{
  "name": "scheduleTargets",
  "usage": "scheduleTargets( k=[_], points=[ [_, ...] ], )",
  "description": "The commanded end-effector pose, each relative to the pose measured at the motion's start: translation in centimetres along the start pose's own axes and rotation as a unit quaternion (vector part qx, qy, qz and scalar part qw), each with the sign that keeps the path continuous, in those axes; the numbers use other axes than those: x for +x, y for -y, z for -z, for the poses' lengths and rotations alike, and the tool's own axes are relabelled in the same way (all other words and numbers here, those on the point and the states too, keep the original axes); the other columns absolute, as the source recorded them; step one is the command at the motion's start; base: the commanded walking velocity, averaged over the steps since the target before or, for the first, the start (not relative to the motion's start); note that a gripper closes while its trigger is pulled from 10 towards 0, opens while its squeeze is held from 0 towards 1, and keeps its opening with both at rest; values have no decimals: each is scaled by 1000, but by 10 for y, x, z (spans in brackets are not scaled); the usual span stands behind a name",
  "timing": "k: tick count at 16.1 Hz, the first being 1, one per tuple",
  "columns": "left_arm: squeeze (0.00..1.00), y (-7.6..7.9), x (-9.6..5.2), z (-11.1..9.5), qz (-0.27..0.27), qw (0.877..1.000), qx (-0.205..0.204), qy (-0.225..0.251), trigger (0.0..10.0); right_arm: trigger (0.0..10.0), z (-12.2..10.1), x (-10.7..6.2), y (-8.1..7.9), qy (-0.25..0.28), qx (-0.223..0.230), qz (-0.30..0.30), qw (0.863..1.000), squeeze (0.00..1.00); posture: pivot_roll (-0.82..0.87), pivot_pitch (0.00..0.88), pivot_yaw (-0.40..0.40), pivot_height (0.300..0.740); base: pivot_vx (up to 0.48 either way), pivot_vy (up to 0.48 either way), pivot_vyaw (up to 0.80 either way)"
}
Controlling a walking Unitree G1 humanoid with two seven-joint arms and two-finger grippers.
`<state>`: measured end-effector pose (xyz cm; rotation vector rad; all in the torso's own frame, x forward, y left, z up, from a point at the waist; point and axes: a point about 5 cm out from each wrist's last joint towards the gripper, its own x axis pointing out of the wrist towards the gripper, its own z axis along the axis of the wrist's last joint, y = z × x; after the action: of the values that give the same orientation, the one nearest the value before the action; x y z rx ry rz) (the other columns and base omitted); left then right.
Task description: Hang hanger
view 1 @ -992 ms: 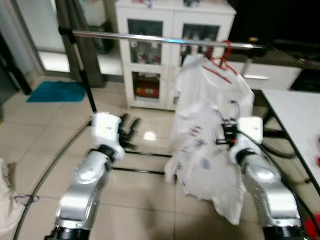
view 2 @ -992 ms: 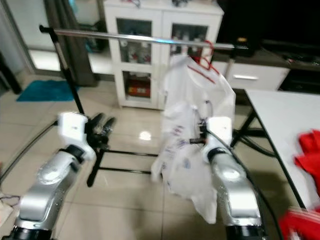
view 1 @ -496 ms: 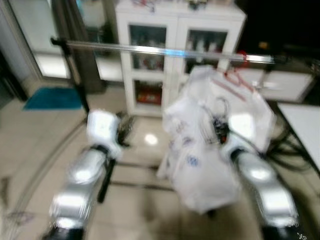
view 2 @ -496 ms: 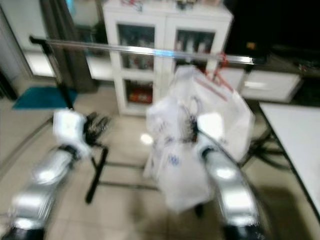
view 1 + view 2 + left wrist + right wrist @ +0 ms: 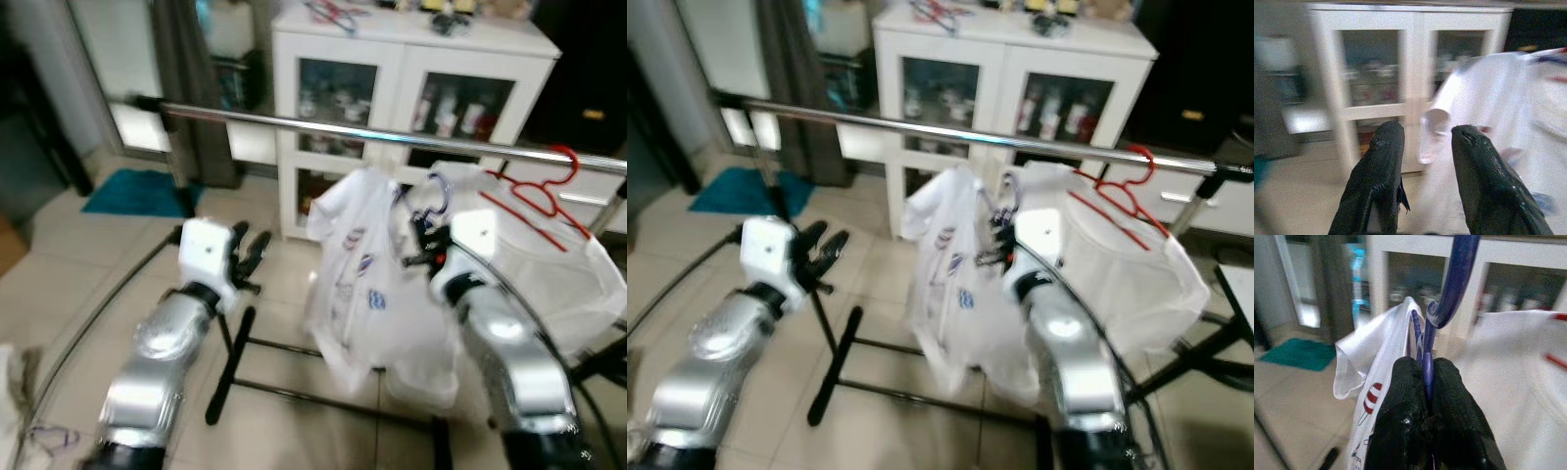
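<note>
Your right gripper (image 5: 1423,382) pinches the blue plastic hanger (image 5: 1449,293) carrying a white printed shirt (image 5: 353,264), just below the chrome clothes rail (image 5: 323,127). Your left gripper (image 5: 1422,147) hangs parted, holding nothing, over beige floor tiles (image 5: 88,264); a white glass-door cabinet (image 5: 392,69) stands behind.

White glass-door cabinet (image 5: 402,108), teal mat (image 5: 132,191) on tiled floor, perhaps bottles inside
</note>
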<state>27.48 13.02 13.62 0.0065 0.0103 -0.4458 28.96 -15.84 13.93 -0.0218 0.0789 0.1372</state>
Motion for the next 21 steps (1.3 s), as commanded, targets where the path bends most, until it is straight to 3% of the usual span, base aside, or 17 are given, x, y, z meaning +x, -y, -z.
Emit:
scheduleTargets(
  k=[1,4,8,10,15,18,21],
  points=[
    [0,-7,-3,-7,-2,1000,12,13,10000,10000,-20,3,-6,39,9,-11,999,0,78,0,-7,740,0,0,0],
    [0,-4,-3,-10,14,1000,14,22,10000,10000,-30,11,-8,41,18,-17,999,0,83,0,-11,740,0,0,0],
    [0,-3,-3,-10,49,998,40,8,10000,10000,-28,45,-3,-29,0,-2,1000,0,89,0,-9,740,0,0,0],
    [0,-6,-2,-12,62,997,50,5,10000,10000,-36,67,2,-32,11,12,999,0,97,0,-9,740,0,0,0],
    [0,-7,-1,-15,77,995,58,-1,10000,10000,-49,96,10,-40,26,37,998,0,111,0,-12,740,0,0,0],
    [0,-4,-3,-13,97,994,58,-10,10000,10000,-33,104,9,-107,9,38,993,0,115,0,-14,740,0,0,0],
    [0,1,-6,-12,122,991,55,-15,10000,10000,-17,104,6,-146,27,26,989,0,120,0,-22,740,0,0,0]
  ],
)
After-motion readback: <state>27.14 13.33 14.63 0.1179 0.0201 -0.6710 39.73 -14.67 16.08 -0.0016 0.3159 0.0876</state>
